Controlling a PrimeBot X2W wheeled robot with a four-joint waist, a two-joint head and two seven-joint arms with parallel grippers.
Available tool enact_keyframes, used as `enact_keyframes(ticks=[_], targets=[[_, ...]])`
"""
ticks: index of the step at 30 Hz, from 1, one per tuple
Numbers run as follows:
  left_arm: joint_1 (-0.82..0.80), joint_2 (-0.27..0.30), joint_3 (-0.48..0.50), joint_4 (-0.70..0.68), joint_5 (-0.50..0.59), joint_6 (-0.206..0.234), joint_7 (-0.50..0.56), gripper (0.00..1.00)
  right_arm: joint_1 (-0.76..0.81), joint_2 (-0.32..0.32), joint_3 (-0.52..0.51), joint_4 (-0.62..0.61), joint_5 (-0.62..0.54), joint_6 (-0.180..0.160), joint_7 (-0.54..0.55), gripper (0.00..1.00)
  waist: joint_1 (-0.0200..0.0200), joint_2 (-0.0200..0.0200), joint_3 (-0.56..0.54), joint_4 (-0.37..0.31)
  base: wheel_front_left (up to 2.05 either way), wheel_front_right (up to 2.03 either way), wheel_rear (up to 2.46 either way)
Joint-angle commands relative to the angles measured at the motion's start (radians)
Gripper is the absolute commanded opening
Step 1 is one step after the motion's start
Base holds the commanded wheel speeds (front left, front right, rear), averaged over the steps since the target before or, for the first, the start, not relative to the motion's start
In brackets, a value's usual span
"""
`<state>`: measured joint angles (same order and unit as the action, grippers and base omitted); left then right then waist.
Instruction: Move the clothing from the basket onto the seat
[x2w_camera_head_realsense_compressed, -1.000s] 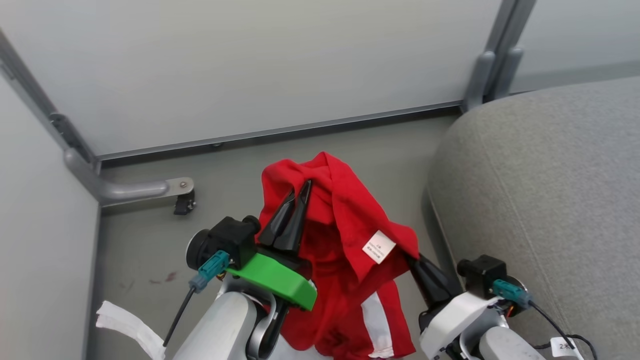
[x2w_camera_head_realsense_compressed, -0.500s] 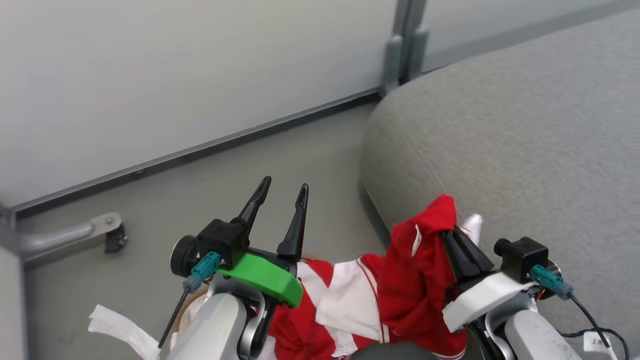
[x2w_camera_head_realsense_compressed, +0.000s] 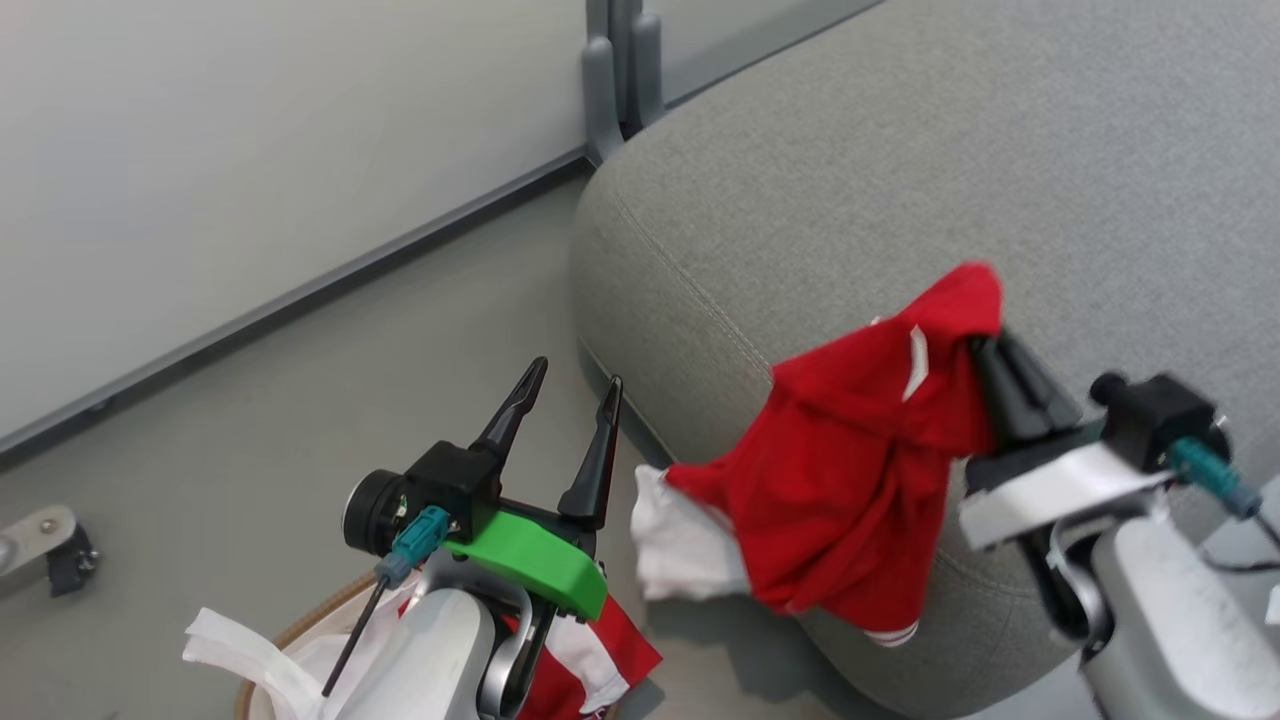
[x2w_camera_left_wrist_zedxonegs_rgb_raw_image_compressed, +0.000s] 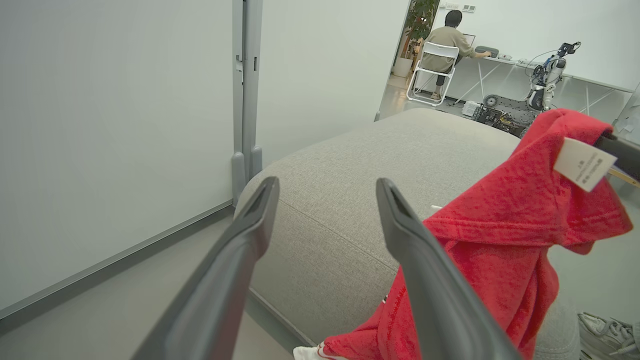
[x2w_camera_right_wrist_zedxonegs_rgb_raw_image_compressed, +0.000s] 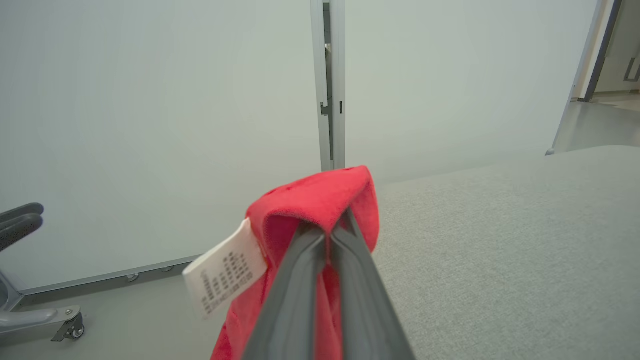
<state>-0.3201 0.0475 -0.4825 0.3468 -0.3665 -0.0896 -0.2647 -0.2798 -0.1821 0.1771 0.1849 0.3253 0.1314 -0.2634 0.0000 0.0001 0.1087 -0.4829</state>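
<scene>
Head view | left jaws wide, empty | right jaws pinching garment (x2w_camera_head_realsense_compressed: 860, 470)

Below and behind the left gripper (x2w_camera_head_realsense_compressed: 577, 372), its arm covers most of the basket (x2w_camera_head_realsense_compressed: 300, 622), and the brown rim runs off the bottom edge. A red-and-white garment (x2w_camera_head_realsense_compressed: 600, 655) there is half hidden too. The right gripper (x2w_camera_head_realsense_compressed: 988, 345) looks blurred, its closed tips buried in the red garment (x2w_camera_head_realsense_compressed: 850, 470). Beside those tips, the print on the label (x2w_camera_right_wrist_zedxonegs_rgb_raw_image_compressed: 225, 275) is unreadable.
</scene>
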Motion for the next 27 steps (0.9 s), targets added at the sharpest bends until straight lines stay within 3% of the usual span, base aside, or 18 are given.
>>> enact_keyframes(ticks=[1, 10, 18, 23, 27], targets=[[-0.005, 0.006, 0.003, 0.002, 0.008, -0.005, 0.000, 1.00, -0.043, -0.022, -0.003, -0.013, -0.012, -0.001, -0.002, 0.00, 0.0000, -0.0001, 0.044, -0.031, 0.00, 0.00, 0.00], [-0.051, 0.006, -0.014, 0.011, 0.038, -0.023, 0.000, 1.00, -0.349, -0.206, -0.008, 0.010, -0.074, -0.001, -0.002, 0.00, 0.0000, -0.0001, 0.150, 0.019, 0.00, 0.00, 0.00], [-0.114, 0.006, -0.029, 0.028, 0.074, -0.035, 0.000, 1.00, -0.657, -0.347, -0.021, 0.131, -0.123, -0.001, -0.002, 0.00, 0.0000, -0.0001, 0.286, 0.107, 0.00, 0.00, 0.00], [-0.143, 0.006, -0.021, 0.033, 0.093, -0.040, 0.000, 1.00, -0.790, -0.380, -0.054, 0.219, -0.162, -0.001, -0.001, 0.00, 0.0000, -0.0001, 0.349, 0.155, 0.00, 0.00, 0.00], [-0.158, 0.006, -0.022, 0.030, 0.096, -0.041, 0.000, 1.00, -0.802, -0.367, -0.080, 0.330, -0.209, -0.001, -0.001, 0.00, 0.0000, -0.0001, 0.373, 0.186, 0.00, 0.00, 0.00]])
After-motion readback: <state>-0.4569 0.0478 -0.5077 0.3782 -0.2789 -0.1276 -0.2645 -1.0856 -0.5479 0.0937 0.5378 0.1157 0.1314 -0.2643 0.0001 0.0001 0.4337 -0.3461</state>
